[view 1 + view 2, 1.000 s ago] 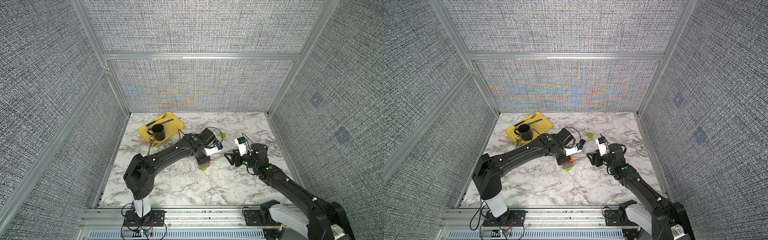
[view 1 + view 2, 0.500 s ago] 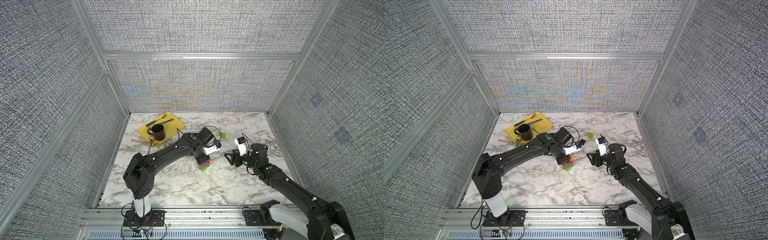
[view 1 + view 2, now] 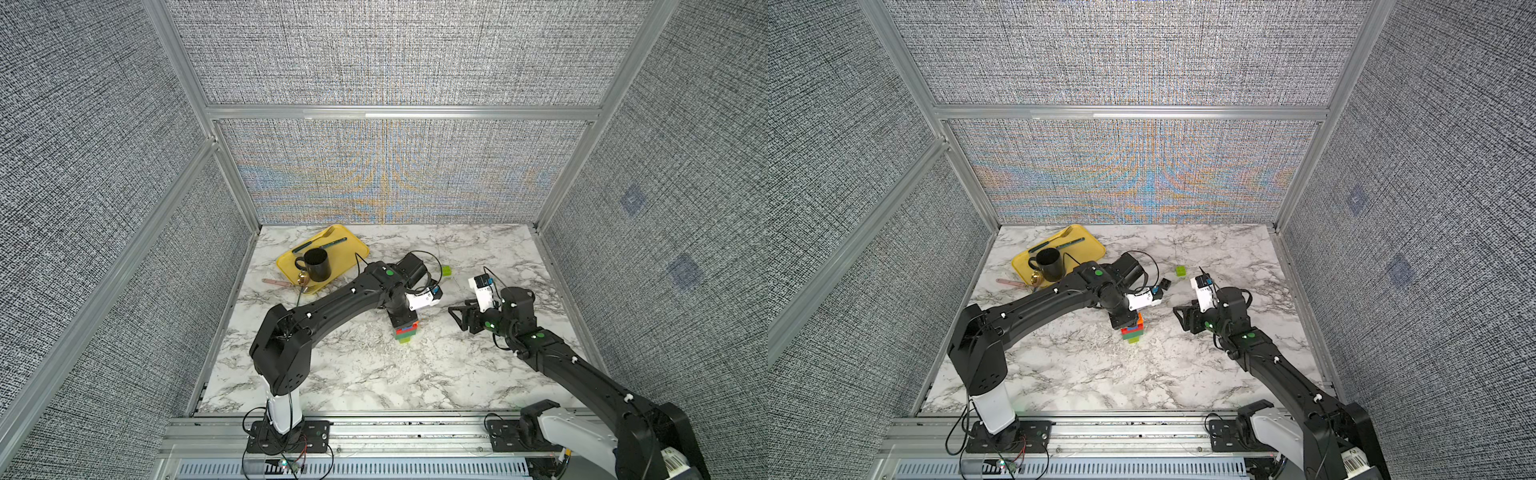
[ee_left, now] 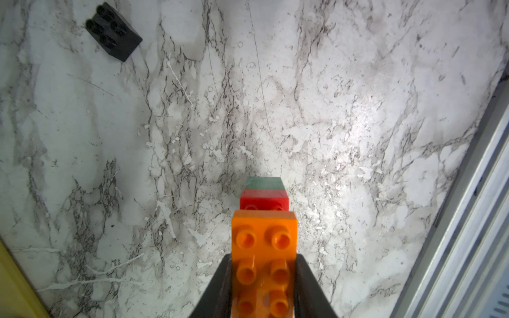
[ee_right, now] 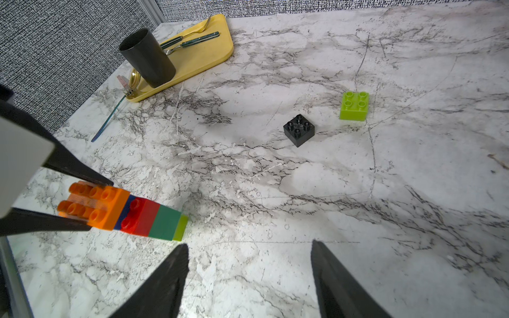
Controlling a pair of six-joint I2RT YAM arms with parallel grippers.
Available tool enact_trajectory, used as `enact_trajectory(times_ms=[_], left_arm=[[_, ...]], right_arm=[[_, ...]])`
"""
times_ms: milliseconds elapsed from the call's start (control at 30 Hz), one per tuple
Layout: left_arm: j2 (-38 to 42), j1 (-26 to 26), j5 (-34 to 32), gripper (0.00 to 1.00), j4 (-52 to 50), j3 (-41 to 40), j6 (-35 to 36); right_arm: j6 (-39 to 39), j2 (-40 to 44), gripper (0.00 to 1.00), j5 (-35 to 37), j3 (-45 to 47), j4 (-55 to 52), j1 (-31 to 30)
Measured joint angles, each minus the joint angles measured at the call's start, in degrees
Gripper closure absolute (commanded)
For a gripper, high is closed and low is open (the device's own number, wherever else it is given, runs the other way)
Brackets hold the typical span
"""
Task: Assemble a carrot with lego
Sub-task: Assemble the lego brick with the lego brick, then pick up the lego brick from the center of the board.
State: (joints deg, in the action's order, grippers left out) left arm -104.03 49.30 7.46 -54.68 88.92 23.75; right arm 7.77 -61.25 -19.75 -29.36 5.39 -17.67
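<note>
Your left gripper (image 4: 264, 260) is clamped on the orange brick (image 4: 264, 234) at the top of the carrot (image 5: 129, 213), with one finger on each long side. Below the orange you see blue, red, dark green and lime layers. The lime end is down at the table (image 5: 275, 192), but you cannot tell whether it touches. Your right gripper (image 5: 249, 246) hangs near the carrot with its jaws wide apart. A black brick (image 5: 298, 129) and a lime brick (image 5: 354, 106) lie loose farther back, apart from each other and from the carrot.
</note>
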Motion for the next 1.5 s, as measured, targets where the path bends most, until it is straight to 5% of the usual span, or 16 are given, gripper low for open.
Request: enact_trajectory(times_ms=[367, 833, 1500], left_arm=[[0.4, 0.0, 0.0, 0.54, -2.3, 1.5, 0.3], [2.9, 0.0, 0.5, 0.50, -2.2, 1.5, -0.5], [17.0, -4.7, -3.0, 0.47, 10.3, -2.9, -15.1]], right_arm=[[0.5, -1.0, 0.28, 0.0, 0.0, 0.5, -0.3], [1.0, -6.5, 0.28, 0.3, -2.6, 3.0, -1.7], [2.9, -45.9, 0.34, 11.8, -25.4, 9.7, -2.6]])
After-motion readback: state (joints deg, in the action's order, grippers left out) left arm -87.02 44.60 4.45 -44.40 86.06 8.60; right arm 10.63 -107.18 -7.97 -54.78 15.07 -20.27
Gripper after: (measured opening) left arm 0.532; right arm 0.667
